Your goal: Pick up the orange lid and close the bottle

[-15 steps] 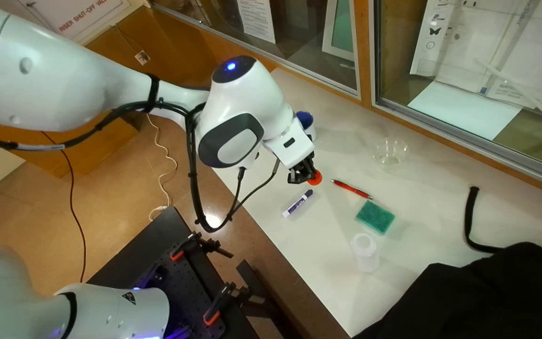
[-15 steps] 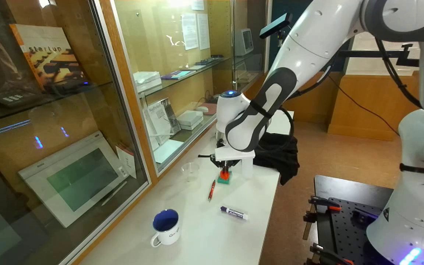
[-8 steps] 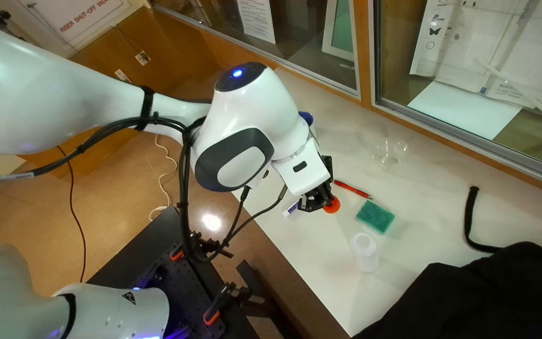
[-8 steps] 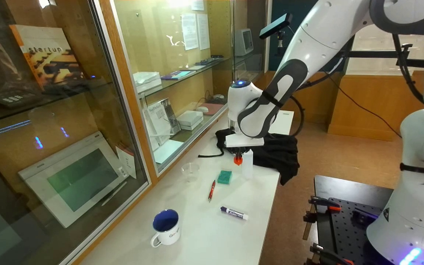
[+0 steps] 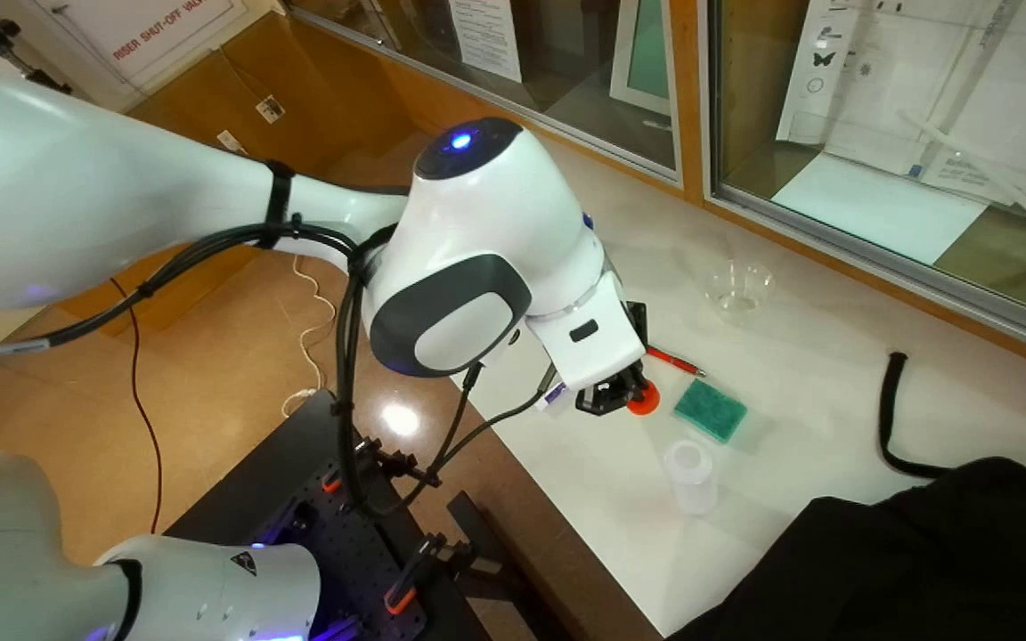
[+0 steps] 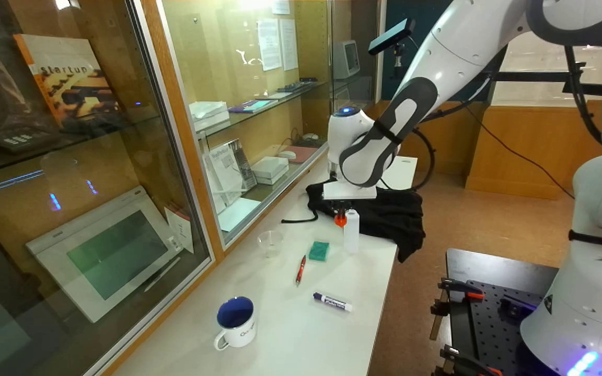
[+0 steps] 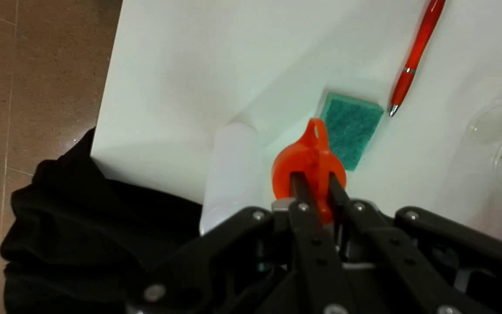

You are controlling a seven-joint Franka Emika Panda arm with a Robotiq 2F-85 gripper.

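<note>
- While the orange lid is pinched by the gripper, it is held above the white table, apart from the bottle.
- In the wrist view, the lid is seen to the right of the bottle, and a corner of the green pad is covered by it.
- Upright on the table the bottle is placed, near to the black cloth.
- On the same table this pad is laid flat, and beside it a red pen is found.
- In both exterior views a clear cup is shown; a marker is seen as well, and in one of them a white mug.
</note>
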